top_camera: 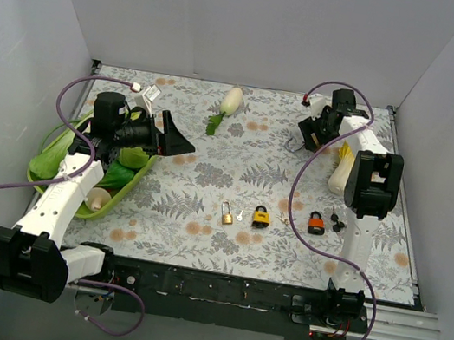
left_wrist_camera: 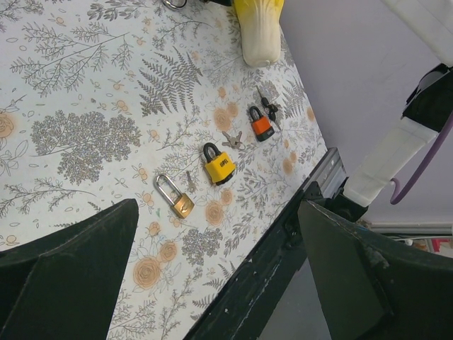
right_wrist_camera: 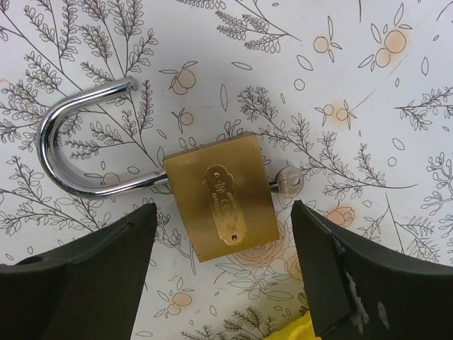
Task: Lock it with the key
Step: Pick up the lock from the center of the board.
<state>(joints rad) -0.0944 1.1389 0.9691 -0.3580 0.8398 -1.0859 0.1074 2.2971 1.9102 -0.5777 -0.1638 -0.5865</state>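
Brass padlock (right_wrist_camera: 221, 204) is seen mid-frame in the right wrist view, its long axis laid left to right: open shackle (right_wrist_camera: 67, 134) at left, key (right_wrist_camera: 289, 183) seated at right. Its body is framed between the tips of the wide-open right gripper (right_wrist_camera: 223, 209), on the nearer arm. The left gripper (top_camera: 171, 138), likewise spread, is held at upper left overhead, where this lock is largely hidden.

Brass padlock (right_wrist_camera: 223, 205) | shackle (right_wrist_camera: 64, 134) open | key (right_wrist_camera: 289, 183) in keyway | on floral cloth (right_wrist_camera: 354, 85) | right gripper (right_wrist_camera: 224, 209) fingers spread either side
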